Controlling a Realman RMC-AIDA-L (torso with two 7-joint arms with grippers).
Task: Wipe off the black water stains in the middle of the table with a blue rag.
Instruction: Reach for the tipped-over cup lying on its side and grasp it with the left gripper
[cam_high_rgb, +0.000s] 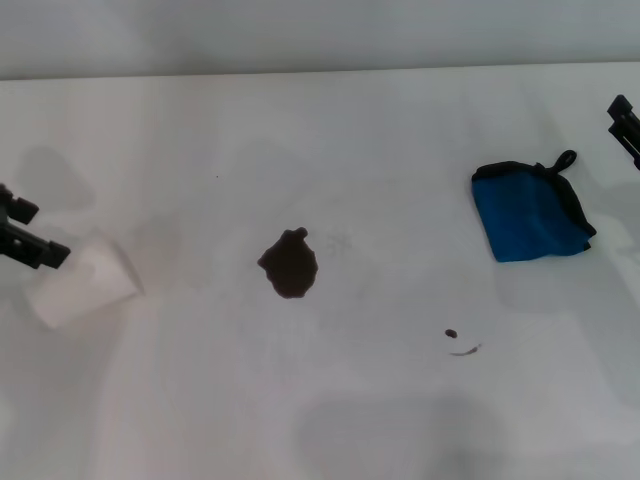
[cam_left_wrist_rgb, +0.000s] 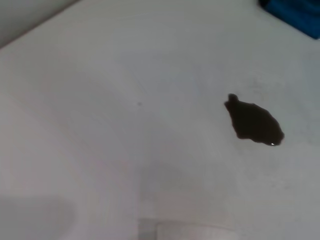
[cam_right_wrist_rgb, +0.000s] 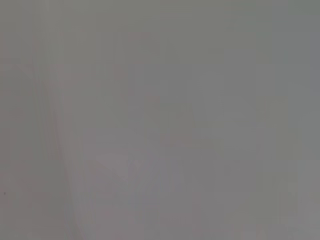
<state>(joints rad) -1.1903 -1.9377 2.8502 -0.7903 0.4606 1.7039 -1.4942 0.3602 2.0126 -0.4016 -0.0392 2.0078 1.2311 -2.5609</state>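
I see the black water stains (cam_high_rgb: 289, 264) mid-surface (cam_high_rgb: 400, 150), the blue rag (cam_high_rgb: 528, 212) near its right edge; both end effectors, left (cam_high_rgb: 25, 235) and right (cam_high_rgb: 625, 125), barely show, left jaws open, right grip unclear.

table (cam_high_rgb: 400, 130): plain white, no pattern, faint grey shadows. black water stains (cam_high_rgb: 289, 265): main blotch dark brown-black, solid, with a small bright glint at one edge in the left wrist view (cam_left_wrist_rgb: 254, 122); small dot and thin streak off to the right are the same dark tone. blue rag (cam_high_rgb: 527, 214): bright blue, black edging, black loop at one corner. paper cup (cam_high_rgb: 82, 281): white. left gripper (cam_high_rgb: 25, 235) and right gripper (cam_high_rgb: 625, 125): black. right wrist view: flat grey only.
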